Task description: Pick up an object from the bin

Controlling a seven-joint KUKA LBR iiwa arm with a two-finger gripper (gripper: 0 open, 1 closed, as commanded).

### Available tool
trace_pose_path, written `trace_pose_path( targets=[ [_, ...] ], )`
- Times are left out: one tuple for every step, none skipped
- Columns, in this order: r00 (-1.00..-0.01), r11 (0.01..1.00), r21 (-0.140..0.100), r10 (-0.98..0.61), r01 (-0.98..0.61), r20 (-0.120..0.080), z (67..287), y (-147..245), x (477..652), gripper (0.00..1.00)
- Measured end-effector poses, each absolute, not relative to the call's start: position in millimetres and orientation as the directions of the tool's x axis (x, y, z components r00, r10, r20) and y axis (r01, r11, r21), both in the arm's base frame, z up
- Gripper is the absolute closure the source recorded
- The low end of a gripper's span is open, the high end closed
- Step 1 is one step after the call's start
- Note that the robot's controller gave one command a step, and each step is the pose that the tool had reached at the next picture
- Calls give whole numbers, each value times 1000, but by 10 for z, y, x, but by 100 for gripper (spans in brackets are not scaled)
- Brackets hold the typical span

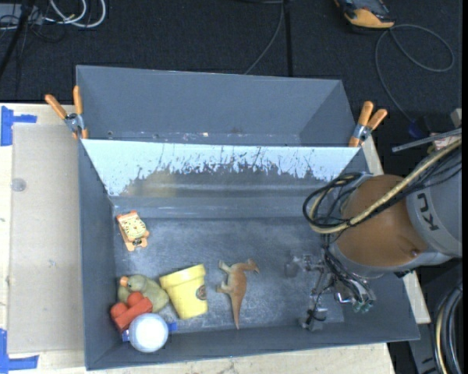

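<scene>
The big grey bin (pixel 210 107) had tall walls all around. The robot arm (pixel 378 228) came in from the right, with its round brown cover and looped cables hanging over the right side of the bin. The pincer (pixel 318 306) was low down near the front right corner, over bare floor. I could not tell if it was spread or pressed together, and I saw no toy in it. So I think the picking was not done yet. All the work was left: go to a toy, grab it and lift it out.

Every toy lay on the bin floor. The yellow cup (pixel 186 291) lay on its side near the front, touching a small heap in the front left corner. The orange toy animal (pixel 238 283) lay alone in the middle, just beside the cup. It was the toy nearest to the pincer, with open floor between them. In the heap were a green toy (pixel 143 289), a red block (pixel 125 315) and a white ball (pixel 149 333), all squeezed close to the left and front walls. That spot looked tight. A little tan toy (pixel 132 231) lay alone near the left wall.

The pincer was close to the right and front walls. The back and middle of the floor had lots of room.
</scene>
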State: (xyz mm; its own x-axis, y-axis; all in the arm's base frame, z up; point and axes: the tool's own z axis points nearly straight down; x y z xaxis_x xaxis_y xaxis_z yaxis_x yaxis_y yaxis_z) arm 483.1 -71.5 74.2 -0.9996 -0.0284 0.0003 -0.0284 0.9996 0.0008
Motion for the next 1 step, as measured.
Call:
trace_pose_path(
  targets=[
    [-998,998,-2,-67,-67,-10,723,-320,4827,0]
  ],
)
